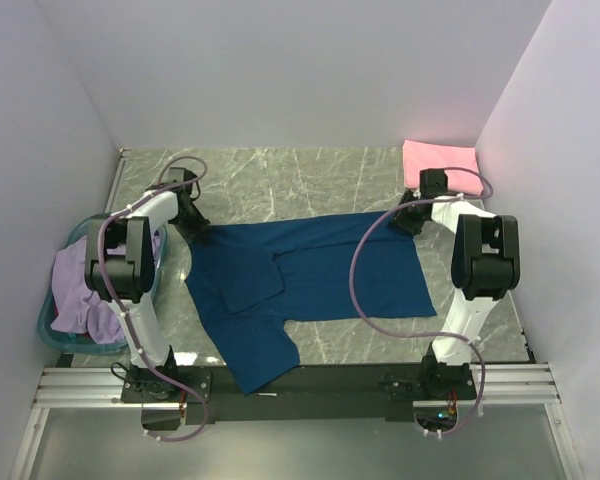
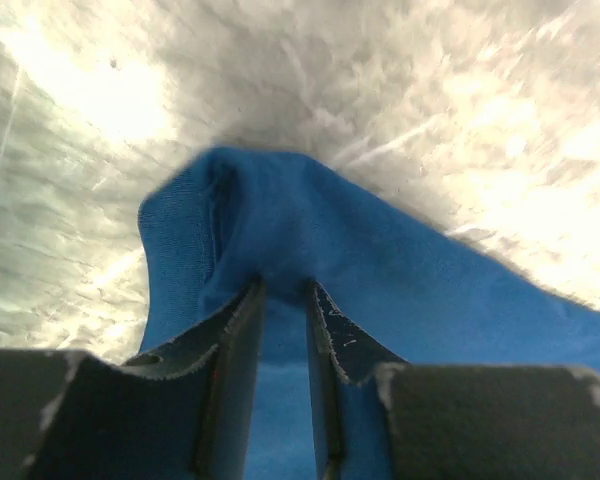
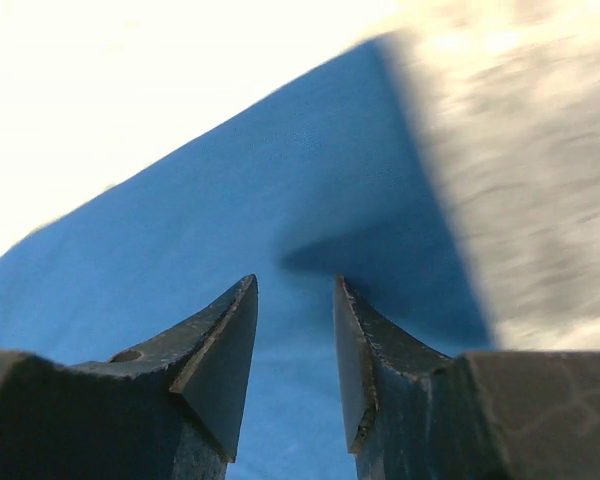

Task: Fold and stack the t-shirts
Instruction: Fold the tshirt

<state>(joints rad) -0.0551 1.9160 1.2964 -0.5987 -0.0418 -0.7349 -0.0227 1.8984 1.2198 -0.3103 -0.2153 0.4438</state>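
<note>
Navy t-shirt point(image 1: 320, 270) lies spread across the middle of the marble surface point(image 1: 310, 175), one sleeve and side panel turned in over the body, its near-left part trailing to the near edge. I judge it only partly folded. Pink t-shirt point(image 1: 438, 160) sits folded flat in the far right corner and looks finished, the start of the stack. Lavender t-shirt point(image 1: 80, 285) is heaped unfolded in the teal basket point(image 1: 50, 325) at left, so it is yet to do. No red one is clearly seen. Left tool point(image 2: 285, 290) sits at the shirt's far-left corner, fingers narrowly apart with a ridge of blue cloth between them; firm pinch or not, cannot tell. Right tool point(image 3: 295, 285) sits at the far-right corner, partly open over the cloth, gripping nothing. Right arm's purple cable point(image 1: 360, 290) loops over the shirt's right half and could snag a fold.
</note>
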